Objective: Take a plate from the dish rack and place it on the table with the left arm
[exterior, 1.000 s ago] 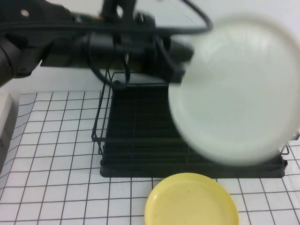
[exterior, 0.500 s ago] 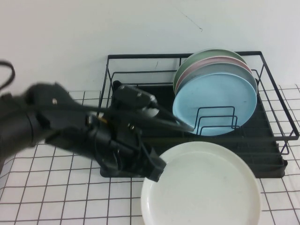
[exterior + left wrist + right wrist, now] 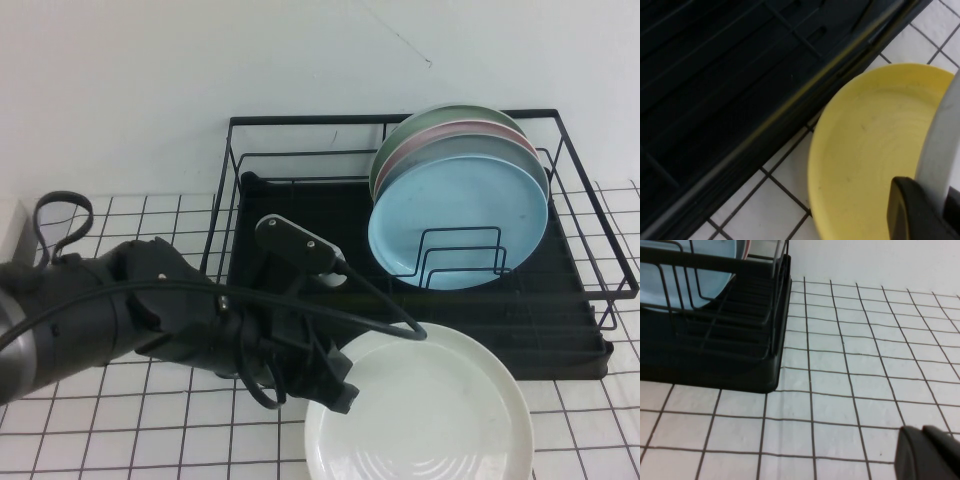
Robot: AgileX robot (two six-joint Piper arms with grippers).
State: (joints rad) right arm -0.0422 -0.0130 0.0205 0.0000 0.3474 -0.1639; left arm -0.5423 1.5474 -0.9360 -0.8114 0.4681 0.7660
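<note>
Plate [image 3: 420, 410] sits low at 6 o'clock of the dish rack [image 3: 300, 225], your left gripper [image 3: 335, 385] clamped on its 9 o'clock rim, directly over the yellow plate [image 3: 865, 150], so it'd land stacked, not on the table [image 3: 120, 440]; right gripper [image 3: 930, 452] is parked low over the cloth, shut and empty.

The plate [image 3: 420, 410] looks glossy off-white, smooth with faint concentric rings catching the light; the yellow plate [image 3: 870, 150] beneath it is satin-smooth, lightly speckled. The dish rack [image 3: 300, 250] is thin black wire over a matt black plastic-looking tray, and the tabletop [image 3: 850, 370] is white cloth with a thin dark grid. The left claw [image 3: 335, 390], at the plate's rim, and the right claw [image 3: 930, 452], low over the tabletop, look like matt black plastic.
</note>
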